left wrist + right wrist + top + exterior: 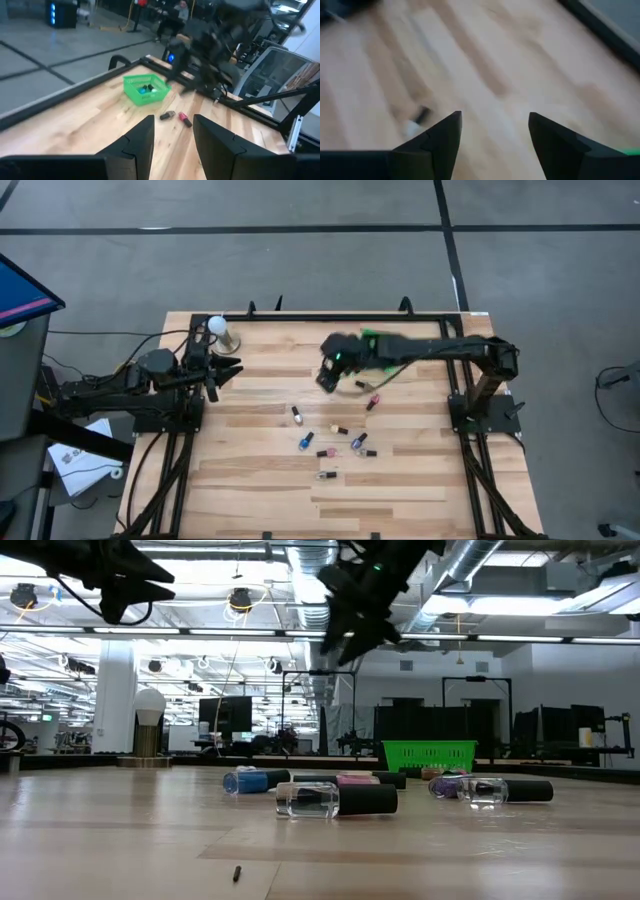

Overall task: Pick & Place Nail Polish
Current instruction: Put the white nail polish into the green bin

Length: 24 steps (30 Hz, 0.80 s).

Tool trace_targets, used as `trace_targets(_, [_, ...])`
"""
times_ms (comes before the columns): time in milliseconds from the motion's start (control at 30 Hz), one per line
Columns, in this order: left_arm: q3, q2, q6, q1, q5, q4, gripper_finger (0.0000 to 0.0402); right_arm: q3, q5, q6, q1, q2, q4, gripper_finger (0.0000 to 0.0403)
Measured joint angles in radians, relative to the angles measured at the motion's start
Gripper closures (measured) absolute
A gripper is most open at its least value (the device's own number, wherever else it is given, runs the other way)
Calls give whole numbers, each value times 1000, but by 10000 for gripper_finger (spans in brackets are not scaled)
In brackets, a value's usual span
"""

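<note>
Nail polish: scattered flat on table, some close to green basket. Light, rigid glass, smooth, prone to rolling; grasp across the body. Right gripper spread, empty, above the scatter. Left gripper spread, idle near white stand.

Overhead, table-level, two wrist cameras; all share table.

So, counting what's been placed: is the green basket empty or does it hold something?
Not empty. In the left wrist view the green basket holds at least one small dark-and-blue item, probably nail polish; how many, cannot tell.
</note>
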Motion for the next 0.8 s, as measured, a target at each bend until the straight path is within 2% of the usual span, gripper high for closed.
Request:
trace_targets(233, [1, -112, 79, 0, 59, -6, 270, 38, 2, 162, 128, 160, 47, 175])
trace_targets(400, [1, -200, 87, 0, 61, -45, 270, 210, 2, 179, 180, 322, -8, 174])
trace_targets(567, [-2, -259, 98, 0, 79, -61, 270, 426, 4, 211, 212, 477, -179, 173])
trace_targets(667, [-37, -282, 75, 0, 124, -55, 270, 532, 5, 260, 216, 555, -296, 173])
trace_targets(800, [-110, -278, 25, -1, 172, -59, 270, 628, 6, 277, 218, 627, -325, 172])
